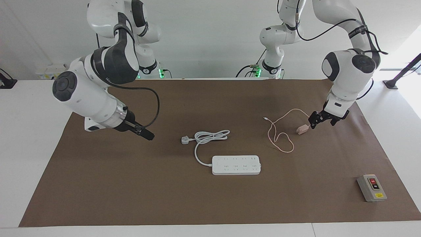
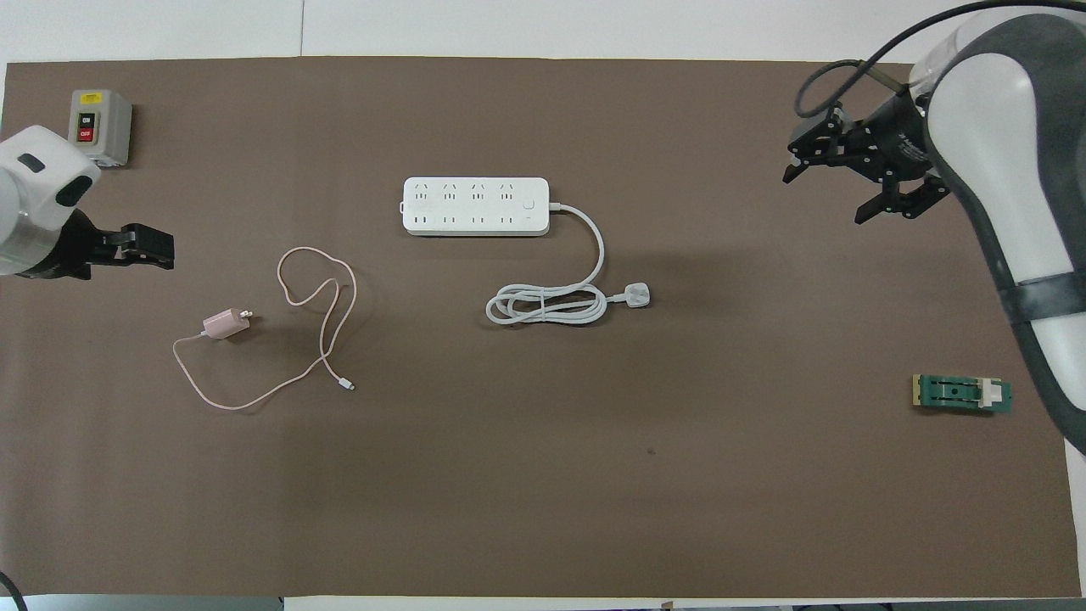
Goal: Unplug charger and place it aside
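The pale pink charger cube (image 1: 302, 129) lies unplugged on the brown mat (image 1: 164, 197), nearer to the robots than the white power strip (image 1: 236, 165) and toward the left arm's end. Its thin pink cable (image 1: 279, 138) loops loosely beside it. In the overhead view the cube (image 2: 225, 323) shows its prongs, with the cable (image 2: 322, 339) curled around it and the strip (image 2: 475, 206) apart from it. My left gripper (image 1: 323, 124) is open and empty, raised over the mat beside the cube; it also shows in the overhead view (image 2: 168, 250). My right gripper (image 1: 148, 135) (image 2: 825, 195) is open and empty, raised over the mat at the right arm's end.
The strip's thick white cord (image 1: 210, 136) lies coiled with its white plug (image 1: 185, 140) nearer to the robots than the strip. A grey switch box (image 1: 371, 187) (image 2: 99, 126) stands at the left arm's end, farther from the robots. A small green part (image 2: 961, 394) lies at the right arm's end.
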Action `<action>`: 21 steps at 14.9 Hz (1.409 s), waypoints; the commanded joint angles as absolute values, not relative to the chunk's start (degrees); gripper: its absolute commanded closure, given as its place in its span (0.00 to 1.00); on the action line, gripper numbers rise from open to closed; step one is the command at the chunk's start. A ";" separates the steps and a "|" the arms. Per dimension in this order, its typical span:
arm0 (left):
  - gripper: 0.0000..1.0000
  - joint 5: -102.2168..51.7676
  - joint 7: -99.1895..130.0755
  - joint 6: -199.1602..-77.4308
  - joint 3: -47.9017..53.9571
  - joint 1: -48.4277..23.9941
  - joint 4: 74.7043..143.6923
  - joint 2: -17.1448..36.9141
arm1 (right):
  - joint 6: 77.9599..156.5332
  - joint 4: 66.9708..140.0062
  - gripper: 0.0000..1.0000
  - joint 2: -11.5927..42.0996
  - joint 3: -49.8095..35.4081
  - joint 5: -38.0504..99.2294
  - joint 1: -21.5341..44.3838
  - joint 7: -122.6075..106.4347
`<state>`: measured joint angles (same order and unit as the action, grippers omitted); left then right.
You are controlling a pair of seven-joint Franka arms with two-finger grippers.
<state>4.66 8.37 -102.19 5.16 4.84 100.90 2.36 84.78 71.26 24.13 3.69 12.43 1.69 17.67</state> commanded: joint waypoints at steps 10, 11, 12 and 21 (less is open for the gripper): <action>0.00 3.08 12.75 -95.72 5.36 2.73 101.86 -0.96 | 84.90 84.62 0.00 7.23 3.43 -0.60 -1.32 -7.56; 0.00 3.08 12.40 -95.80 5.36 2.72 102.47 -1.58 | 84.99 86.12 0.00 5.55 3.43 -1.49 -1.23 -7.56; 0.00 3.08 12.04 -95.97 5.45 2.72 102.65 -1.76 | 85.43 87.79 0.00 4.15 3.43 -2.02 -1.14 -7.65; 0.00 -1.49 7.22 -94.83 5.98 1.94 100.99 -1.67 | 93.34 96.51 0.00 -1.93 2.82 -3.08 -2.54 -1.60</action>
